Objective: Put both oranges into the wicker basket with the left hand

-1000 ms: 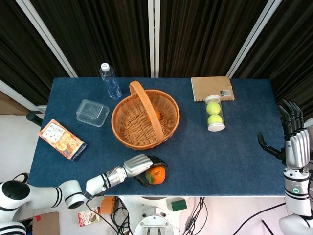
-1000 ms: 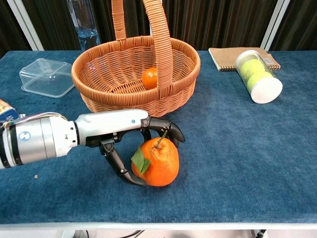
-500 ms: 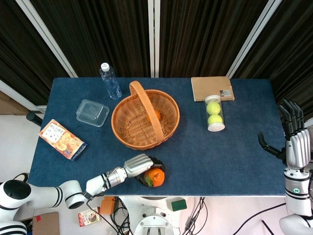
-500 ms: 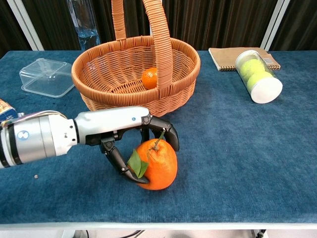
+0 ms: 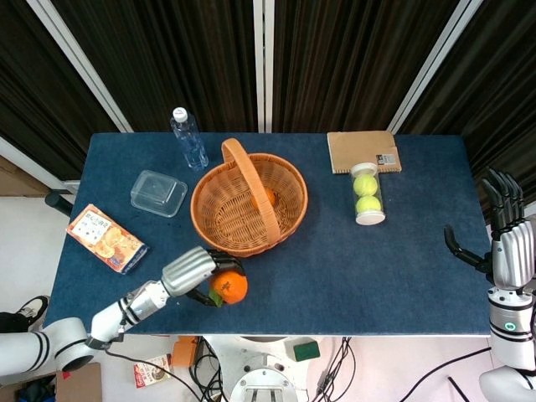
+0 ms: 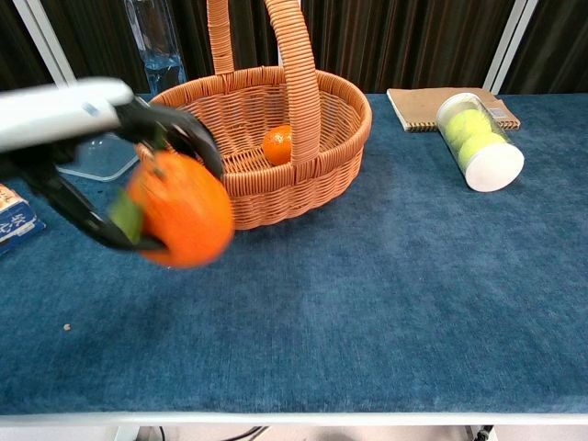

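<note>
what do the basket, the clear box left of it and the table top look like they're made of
Basket: woven wicker, tan and matte; the interlaced strands show on its wall and arched handle.
Clear box: looks like thin transparent plastic, glossy; the blue surface shows through it.
Table top: covered in dark blue fabric, probably felt or short-pile cloth, matte with a mottled nap; what lies under it cannot be seen.

1. The wicker basket (image 5: 249,203) sits mid-worktop (image 5: 385,268), one orange (image 6: 278,144) inside.
2. Before it (toward the near edge), the left robot hand (image 5: 194,272) holds the second orange (image 5: 229,287).
3. The bottle (image 5: 189,139) stands behind-left; the tennis-ball tube (image 5: 366,194) lies right.
</note>
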`<state>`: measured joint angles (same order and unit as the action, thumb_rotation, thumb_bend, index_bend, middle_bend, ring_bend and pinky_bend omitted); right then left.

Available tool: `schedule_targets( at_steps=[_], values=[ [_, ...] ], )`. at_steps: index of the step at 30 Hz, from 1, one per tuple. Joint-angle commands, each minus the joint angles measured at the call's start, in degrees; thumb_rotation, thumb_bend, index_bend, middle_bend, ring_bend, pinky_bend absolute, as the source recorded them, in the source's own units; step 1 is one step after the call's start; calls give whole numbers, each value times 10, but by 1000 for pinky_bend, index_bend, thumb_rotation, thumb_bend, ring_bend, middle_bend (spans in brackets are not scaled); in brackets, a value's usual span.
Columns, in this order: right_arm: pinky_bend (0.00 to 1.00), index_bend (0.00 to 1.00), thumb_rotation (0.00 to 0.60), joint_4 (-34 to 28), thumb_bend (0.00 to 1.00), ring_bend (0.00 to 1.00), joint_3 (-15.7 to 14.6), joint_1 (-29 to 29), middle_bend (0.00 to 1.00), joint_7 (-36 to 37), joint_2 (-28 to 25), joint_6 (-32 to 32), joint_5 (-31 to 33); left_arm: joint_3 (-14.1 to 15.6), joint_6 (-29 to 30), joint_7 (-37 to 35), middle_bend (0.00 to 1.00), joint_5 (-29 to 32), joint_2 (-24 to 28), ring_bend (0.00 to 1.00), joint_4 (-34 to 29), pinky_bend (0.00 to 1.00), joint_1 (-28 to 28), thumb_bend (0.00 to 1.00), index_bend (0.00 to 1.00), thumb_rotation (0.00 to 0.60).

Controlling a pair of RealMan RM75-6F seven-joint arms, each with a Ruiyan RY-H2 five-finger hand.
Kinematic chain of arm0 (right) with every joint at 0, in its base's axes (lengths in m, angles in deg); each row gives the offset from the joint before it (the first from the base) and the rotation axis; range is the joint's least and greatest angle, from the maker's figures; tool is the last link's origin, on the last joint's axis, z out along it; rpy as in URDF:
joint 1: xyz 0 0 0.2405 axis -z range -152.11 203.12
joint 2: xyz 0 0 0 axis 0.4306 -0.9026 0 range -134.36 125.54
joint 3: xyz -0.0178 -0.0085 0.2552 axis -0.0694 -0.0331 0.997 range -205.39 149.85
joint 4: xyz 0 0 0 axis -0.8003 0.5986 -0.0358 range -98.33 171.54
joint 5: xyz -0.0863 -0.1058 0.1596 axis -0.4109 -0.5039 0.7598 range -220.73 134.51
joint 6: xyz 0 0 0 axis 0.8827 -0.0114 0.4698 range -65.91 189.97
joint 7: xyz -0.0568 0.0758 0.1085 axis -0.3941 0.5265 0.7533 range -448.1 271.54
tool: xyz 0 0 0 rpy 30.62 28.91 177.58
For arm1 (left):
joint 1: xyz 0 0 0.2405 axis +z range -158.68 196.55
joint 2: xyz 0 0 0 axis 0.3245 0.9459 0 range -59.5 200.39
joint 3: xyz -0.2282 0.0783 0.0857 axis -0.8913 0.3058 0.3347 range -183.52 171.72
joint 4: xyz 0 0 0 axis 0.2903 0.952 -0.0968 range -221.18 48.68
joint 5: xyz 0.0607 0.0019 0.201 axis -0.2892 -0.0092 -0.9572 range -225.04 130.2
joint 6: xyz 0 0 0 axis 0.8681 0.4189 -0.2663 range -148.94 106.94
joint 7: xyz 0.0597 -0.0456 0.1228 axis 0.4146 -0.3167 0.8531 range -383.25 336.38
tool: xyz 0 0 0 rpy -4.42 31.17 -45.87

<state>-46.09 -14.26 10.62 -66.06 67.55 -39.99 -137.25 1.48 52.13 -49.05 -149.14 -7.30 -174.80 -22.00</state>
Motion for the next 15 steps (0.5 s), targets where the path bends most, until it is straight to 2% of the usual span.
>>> schedule_targets(
  at_steps=[1,4,7,15],
  values=[
    [0,0,600,-1,380,0,0,-1,0,1,1,1,0,-16,47,-5,405,30,61,384,-22,505,34,189,365,600],
    [0,0,600,-1,380,0,-1,-2,0,-1,3,1,-2,-47,52,-21,408,65,81,384,-17,505,37,189,375,600],
    [0,0,600,-2,380,0,-4,-2,0,-5,3,2,-7,-72,21,-41,408,98,88,384,-10,505,23,189,383,600],
    [0,0,600,-7,380,0,-2,2,0,-4,0,-6,-6,-126,-127,-91,409,172,57,384,31,509,-49,189,382,600]
  ],
)
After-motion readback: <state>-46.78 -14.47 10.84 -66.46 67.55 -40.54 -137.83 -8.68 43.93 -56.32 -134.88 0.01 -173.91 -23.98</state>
